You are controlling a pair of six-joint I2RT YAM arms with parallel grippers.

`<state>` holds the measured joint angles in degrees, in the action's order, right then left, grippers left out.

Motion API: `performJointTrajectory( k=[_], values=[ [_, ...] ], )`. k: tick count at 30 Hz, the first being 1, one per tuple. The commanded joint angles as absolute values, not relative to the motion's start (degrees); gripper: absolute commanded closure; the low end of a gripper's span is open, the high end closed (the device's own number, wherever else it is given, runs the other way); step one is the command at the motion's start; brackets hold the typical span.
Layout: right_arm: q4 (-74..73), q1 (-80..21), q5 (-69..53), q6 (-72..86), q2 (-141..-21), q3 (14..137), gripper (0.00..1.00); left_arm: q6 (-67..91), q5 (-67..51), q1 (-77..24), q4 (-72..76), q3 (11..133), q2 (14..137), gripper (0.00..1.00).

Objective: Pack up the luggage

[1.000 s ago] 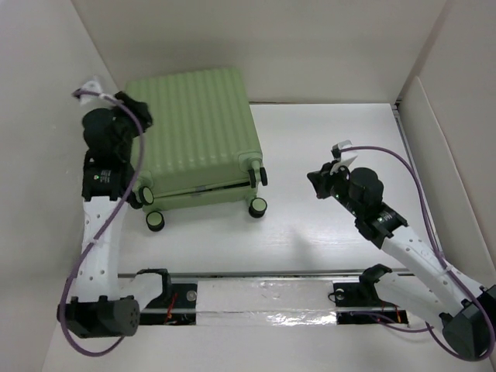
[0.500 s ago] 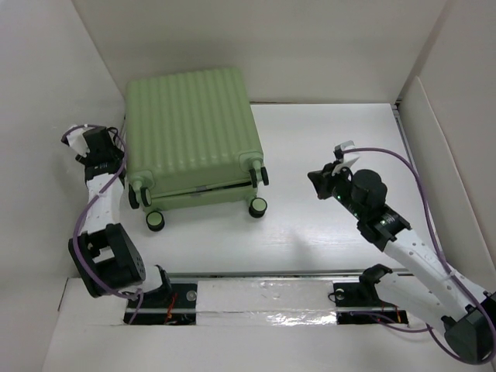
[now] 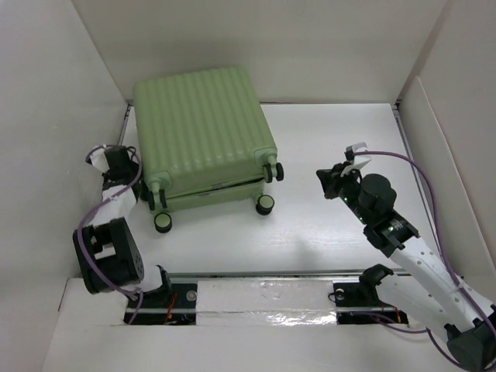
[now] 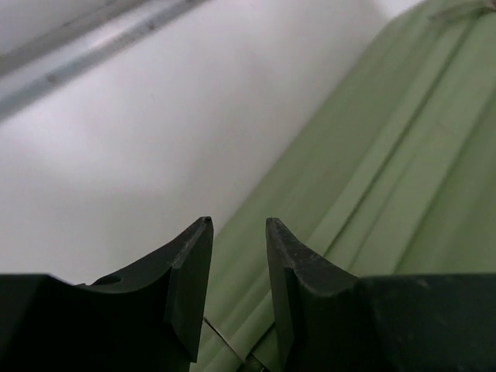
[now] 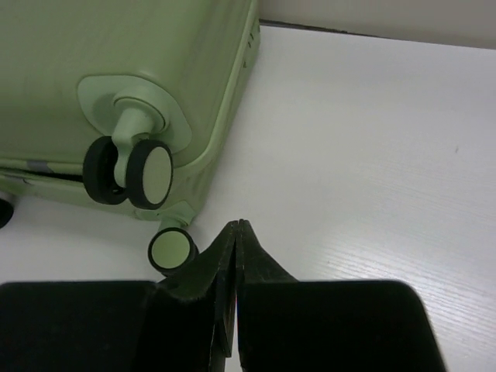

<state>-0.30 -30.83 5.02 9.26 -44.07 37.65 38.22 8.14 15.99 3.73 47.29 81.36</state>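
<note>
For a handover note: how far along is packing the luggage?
Done: the suitcase lies flat, shells folded together. In hand: the left gripper, jaws slightly apart, sits at its left edge; the right gripper is shut, clear of it. Left, likely: closing the dark gap at the wheel-end seam.

Robot test cell, laboratory type: bare white table (image 3: 333, 155) boxed by plain white panels (image 3: 310, 46); left arm (image 3: 112, 208) and right arm (image 3: 403, 242), purple-cabled, bolted at its near edge.

Luggage (image 3: 205, 128) ribbed light green; its wheels (image 5: 147, 172) black and green; table (image 3: 333, 139) white.
</note>
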Motion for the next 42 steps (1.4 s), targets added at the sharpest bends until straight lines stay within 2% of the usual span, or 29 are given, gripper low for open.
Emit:
performJointTrajectory(
  k=[1,4,9,10,12,13,15,16,19,20,21,23,24,25,28,30,31,34,36,42],
  values=[
    [-0.61,-31.20,11.85,9.84,-42.19,38.49,0.95,44.37,-5.54,1.43,4.47,39.39,72.02,0.69],
    [-3.42,-31.20,13.88,10.28,-42.89,39.63,0.95,49.55,-2.66,-10.51,7.72,34.47,64.98,0.69],
    [-5.35,-31.20,17.40,10.72,-43.59,40.69,0.90,55.89,6.49,-30.02,6.69,32.61,60.83,0.69],
    [-5.80,-31.20,19.32,10.81,-43.33,40.78,0.84,56.59,10.33,-37.19,5.81,32.69,59.08,0.69],
    [-6.76,-29.89,21.00,11.42,-43.07,41.04,0.73,57.22,17.10,-44.00,0.40,34.00,56.53,0.67],
    [-6.85,-29.27,21.70,11.51,-43.07,41.13,0.62,56.78,26.45,-47.08,-2.52,36.71,53.56,0.67],
    [-6.86,-26.82,21.62,11.78,-43.50,41.31,0.51,55.55,36.34,-53.77,-9.19,40.93,50.47,0.62],
    [-6.68,-25.76,20.84,11.86,-44.29,41.40,0.49,52.50,42.91,-54.83,-9.66,42.09,47.67,0.57],
    [-5.71,-21.12,18.20,12.22,-46.40,42.36,0.46,47.04,49.46,-55.46,-6.52,46.39,45.01,0.49],
    [-5.28,-19.96,16.37,12.65,-47.97,43.06,0.47,41.54,51.92,-54.24,-0.50,47.28,44.74,0.40],
    [-4.75,-18.99,15.65,13.00,-48.60,43.07,0.50,38.87,51.94,-52.58,3.48,47.81,45.17,0.36],
    [-3.70,-16.80,12.76,13.27,-50.09,44.03,0.67,36.05,48.11,-46.18,8.94,49.91,49.62,0.33],
    [-3.17,-16.79,12.05,13.88,-51.75,44.56,0.73,35.51,43.99,-37.09,10.70,51.75,52.09,0.33],
    [-3.25,-16.27,11.43,14.15,-52.55,45.69,0.79,37.07,33.77,-32.13,10.55,56.20,57.43,0.33],
    [-4.66,-16.26,9.85,14.33,-54.14,46.93,0.87,39.10,20.34,-18.51,10.28,64.73,68.94,0.33],
    [-3.44,-16.26,11.42,14.24,-54.05,45.80,0.87,37.19,18.72,-14.61,10.02,69.15,74.85,0.33],
    [-2.56,-16.26,12.38,14.06,-53.88,45.09,0.87,35.79,19.16,-11.11,8.02,74.74,81.50,0.33],
    [-1.67,-14.60,12.39,14.59,-55.19,44.12,0.87,33.05,14.01,-5.38,0.47,86.69,91.37,0.33],
    [-1.41,-13.89,11.78,14.85,-57.47,44.38,0.87,32.26,8.90,-0.89,-2.44,90.86,99.64,0.33],
    [2.72,-12.57,9.06,15.82,-64.49,45.52,0.87,32.78,-4.55,4.30,-1.22,94.91,110.90,0.33]
  ],
)
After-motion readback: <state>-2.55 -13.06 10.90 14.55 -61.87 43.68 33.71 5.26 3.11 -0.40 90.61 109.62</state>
